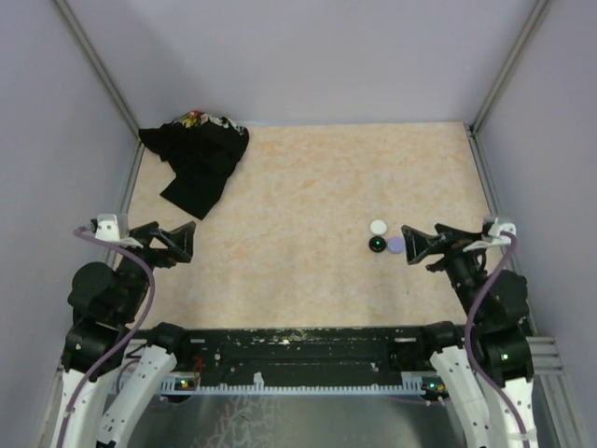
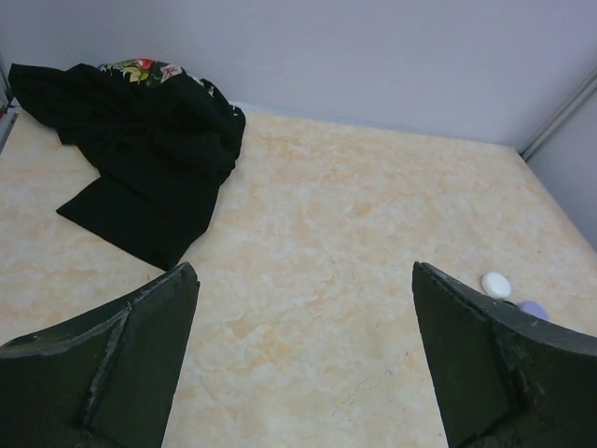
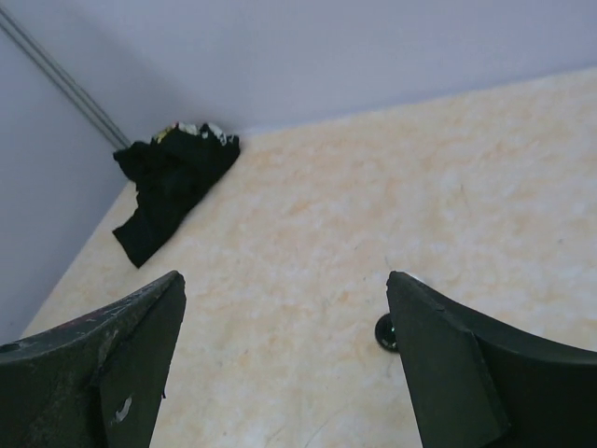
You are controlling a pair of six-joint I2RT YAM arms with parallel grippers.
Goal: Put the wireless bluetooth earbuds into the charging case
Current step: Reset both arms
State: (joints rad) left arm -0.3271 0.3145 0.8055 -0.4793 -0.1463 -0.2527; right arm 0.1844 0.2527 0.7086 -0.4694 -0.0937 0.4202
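While both arms are held high at the near edge: left gripper (image 1: 191,243) is spread wide and empty at 9 o'clock of the table (image 1: 298,280); right gripper (image 1: 410,246) is also spread wide at 3 o'clock, nothing between its fingers.
Earbuds: none shows as a separate piece in any view; too small to tell whether they lie loose or sit inside something.
Round pieces: white disc (image 1: 378,227), black disc (image 1: 376,245) with a green spot and lavender disc (image 1: 395,245) are bunched at 3 o'clock of the table. The lavender one appears from above right at the right gripper's tips, the black one just beside it at its 9 o'clock, the white one at the black one's 12 o'clock.
Charging case: probably one of these discs, judging by shape; which one, and whether it is open, I cannot tell.
Black cloth (image 1: 196,159): heaped at 10 o'clock, well apart from the discs.
Risk, crowding: fingers closing on one disc would likely nudge its neighbours, since the three sit so close.
Risk, sliding: the tabletop looks smooth and the pieces are rounded, so an off-centre pinch could shoot one away.
Risk, sight: the right wrist view shows only a sliver of the black disc (image 3: 384,333) beside one finger, so aiming from there is poor.
Risk, wrong pick: a disc could be taken for a bud, as no bud is visible.
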